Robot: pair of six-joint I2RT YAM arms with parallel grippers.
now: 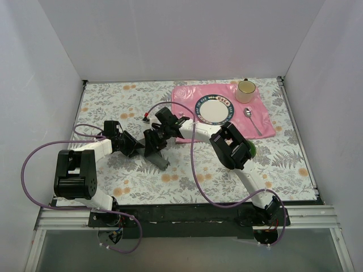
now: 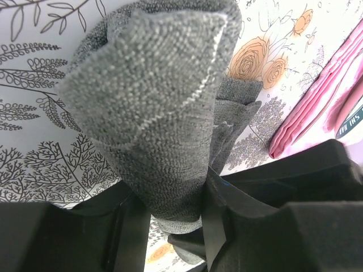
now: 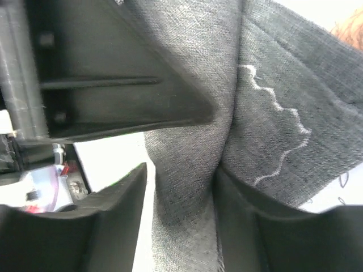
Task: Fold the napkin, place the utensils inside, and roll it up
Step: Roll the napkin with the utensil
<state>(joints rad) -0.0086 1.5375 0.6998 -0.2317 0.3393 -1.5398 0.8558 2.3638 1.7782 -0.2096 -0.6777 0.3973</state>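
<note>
Top external view gives the order of things. Nearest are the two arm bases, and from them both arms reach to one spot on the near-left side of the pink placemat (image 1: 266, 126). The left arm goes forward with a low forearm and turns right. The right arm rises to a bent elbow and then stretches left, so the two wrists meet almost nose to nose above the counter (image 1: 113, 105).

Between them is the napkin (image 1: 161, 161), folded and being rolled into a narrow roll that lies on the counter. In the left wrist view the left pincer (image 2: 173, 226) is clamped on this roll, and the cloth fills the space between its fingers. In the right wrist view the right pincer (image 3: 181, 221) has the cloth between its jaws, but they stand apart: a light gap shows beside one finger, so I judge that it does not grip.

The step in hand is, in my judgement, the last one, the rolling up, and it is well along, because the napkin is already folded and mostly rolled. The next move calls for rolling the cloth further and tightening it where it lies.

Farther, on the placemat, the spoon (image 1: 252, 120) lies beside a plate (image 1: 214, 109), not inside any cloth.
</note>
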